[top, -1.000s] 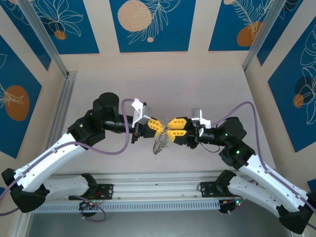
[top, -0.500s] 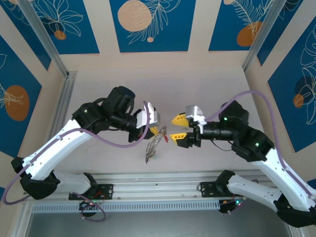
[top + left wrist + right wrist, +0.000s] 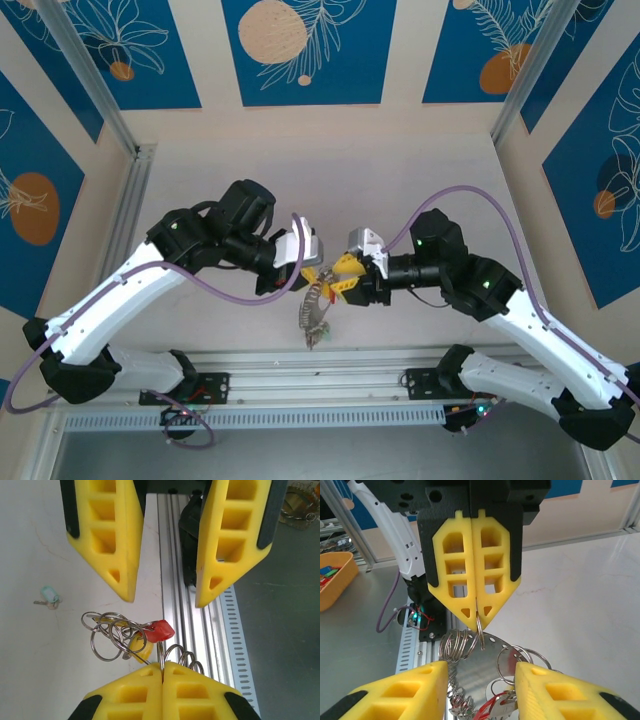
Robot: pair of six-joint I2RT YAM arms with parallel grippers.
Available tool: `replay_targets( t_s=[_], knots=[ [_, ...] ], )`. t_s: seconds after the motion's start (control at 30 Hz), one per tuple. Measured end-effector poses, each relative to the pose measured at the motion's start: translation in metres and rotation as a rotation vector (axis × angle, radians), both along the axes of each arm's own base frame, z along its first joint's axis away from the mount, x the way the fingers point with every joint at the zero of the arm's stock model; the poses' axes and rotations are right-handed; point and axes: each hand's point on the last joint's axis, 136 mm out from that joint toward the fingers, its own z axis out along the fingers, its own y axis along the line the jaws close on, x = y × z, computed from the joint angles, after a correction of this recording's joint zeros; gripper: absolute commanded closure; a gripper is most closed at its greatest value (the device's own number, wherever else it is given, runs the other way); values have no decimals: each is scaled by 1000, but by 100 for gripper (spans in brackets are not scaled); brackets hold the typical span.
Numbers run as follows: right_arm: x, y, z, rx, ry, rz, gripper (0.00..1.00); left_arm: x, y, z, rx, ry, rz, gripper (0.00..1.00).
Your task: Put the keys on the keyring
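Observation:
My left gripper (image 3: pixel 162 667) is shut on a thin metal ring of the keyring (image 3: pixel 161 656), held up above the table. From that ring hang several small rings (image 3: pixel 107 635), a red-headed key (image 3: pixel 161 630) and a yellow-headed key (image 3: pixel 141 649). My right gripper (image 3: pixel 480 687) faces the left gripper (image 3: pixel 477 615) and stands open, one finger on each side of the hanging bunch (image 3: pixel 470 645). From above, both grippers (image 3: pixel 318 272) (image 3: pixel 347 277) meet tip to tip, with the bunch (image 3: pixel 314 318) dangling below. A teal-headed key (image 3: pixel 48 595) lies alone on the table.
The aluminium rail (image 3: pixel 175 555) at the table's near edge runs under the grippers. A perforated silvery disc (image 3: pixel 485 672) hangs behind the rings. An orange tray (image 3: pixel 332 577) stands off the table to the side.
My right gripper has come in towards the left one and narrowed its jaws around the hanging bunch. The left gripper has kept its hold on the ring.

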Motion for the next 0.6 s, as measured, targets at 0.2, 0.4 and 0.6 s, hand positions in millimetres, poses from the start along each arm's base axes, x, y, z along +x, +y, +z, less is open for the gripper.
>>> replay_targets(
  t_s=[0.2,0.4,0.6],
  knots=[
    [1,10,-2,22,-11,30,67,-4,-1,-2,5,11,-16,100],
    [3,19,-2,37,-18,46,70,-4,-1,-5,19,21,-19,100],
    [4,24,-3,40,-19,61,78,-5,-1,-4,17,22,-22,100]
  ],
)
